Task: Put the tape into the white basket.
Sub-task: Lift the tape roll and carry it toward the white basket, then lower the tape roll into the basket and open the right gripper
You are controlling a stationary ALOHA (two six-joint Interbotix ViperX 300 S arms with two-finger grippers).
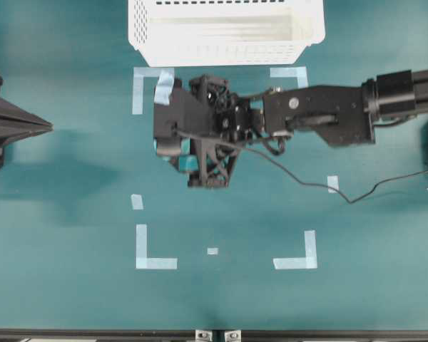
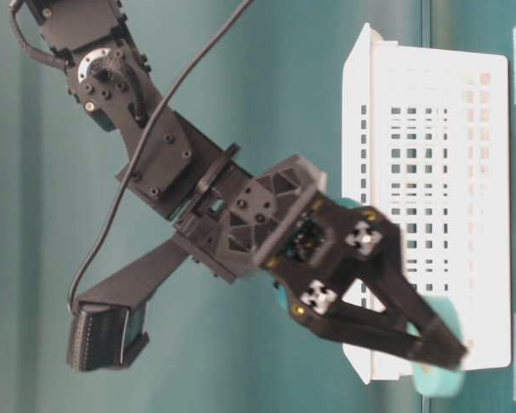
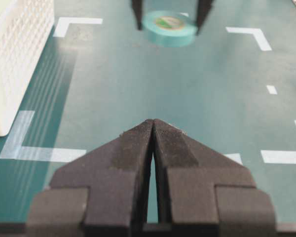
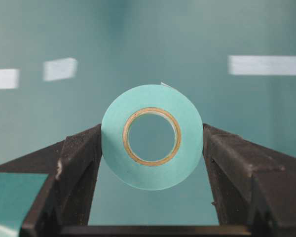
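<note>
While left fingers (image 3: 153,148) pressed shut, right fingers (image 4: 84,163) clamped around the tape (image 4: 152,137).

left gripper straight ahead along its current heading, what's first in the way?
Likely the tape, held off the table between the right gripper's fingers. The left gripper points toward it; depth and height unclear.

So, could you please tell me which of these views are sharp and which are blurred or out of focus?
Overhead view: evenly lit and sharp, with soft shadows on the table. Table-level view: the white basket is crisp, the tape at the right claw smeared. Left wrist view: the tape is soft, the left claw sharp. Right wrist view: tape sharp, background blurred.
</note>
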